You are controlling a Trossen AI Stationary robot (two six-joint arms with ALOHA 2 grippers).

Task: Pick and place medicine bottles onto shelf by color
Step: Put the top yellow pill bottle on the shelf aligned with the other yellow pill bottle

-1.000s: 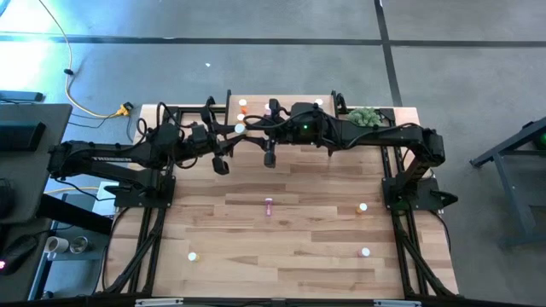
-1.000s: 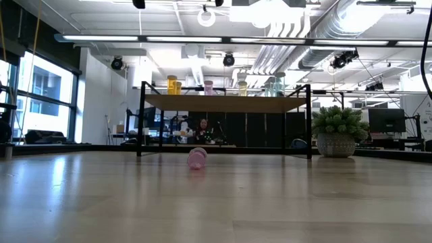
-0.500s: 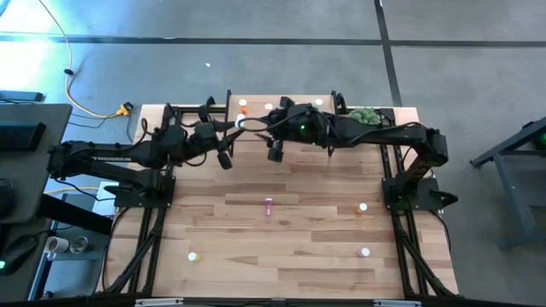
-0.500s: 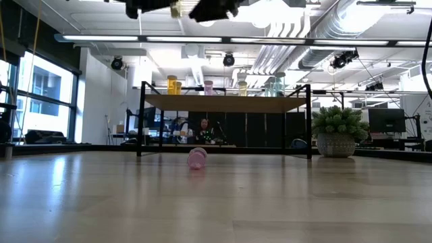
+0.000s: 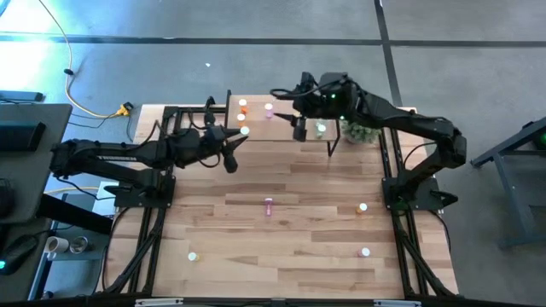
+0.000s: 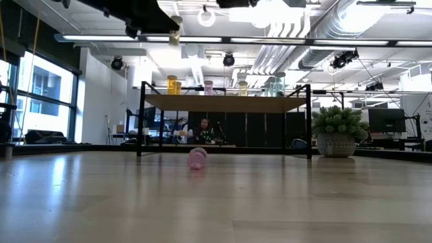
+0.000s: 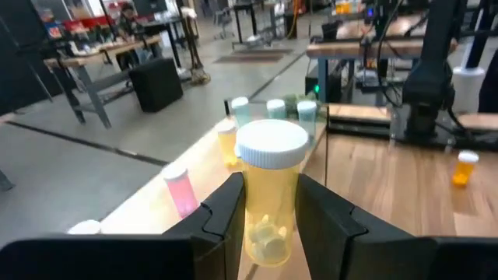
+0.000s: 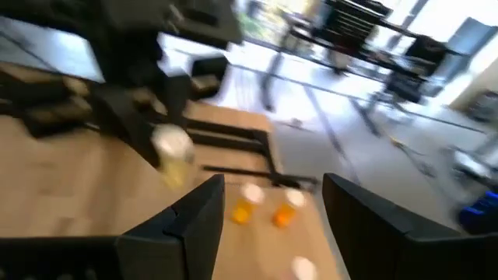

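So compared with a second ago the two arms have basically split up. Back then both grippers were bunched together just in front of the shelf (image 5: 281, 118) at the far edge of the table (image 5: 281, 239); now the right gripper (image 5: 299, 130) has swung off to the right and sits over the middle of the shelf, fingers apart with nothing between them in the right wrist view. The left gripper (image 5: 230, 158) has come down a bit and stays clamped on a yellow bottle (image 7: 268, 194) with a white cap, held upright between its two fingers (image 7: 222, 214) in the left wrist view, just near the shelf's left end. In the low view the yellow bottle hangs up high above the shelf's left side (image 6: 175, 35).

On the shelf the orange bottles (image 5: 242, 107) are at the left end, a pink bottle (image 5: 269, 109) is next to them, and a green bottle (image 5: 321, 128) is further right beside the right gripper. The plant (image 5: 365, 130) is at the shelf's right end.

Nothing on the open table has moved: the pink bottle lying on its side (image 5: 270, 205) is mid-table, an orange one (image 5: 362, 207) to the right, one at near left (image 5: 194, 255) and one at near right (image 5: 364, 251)
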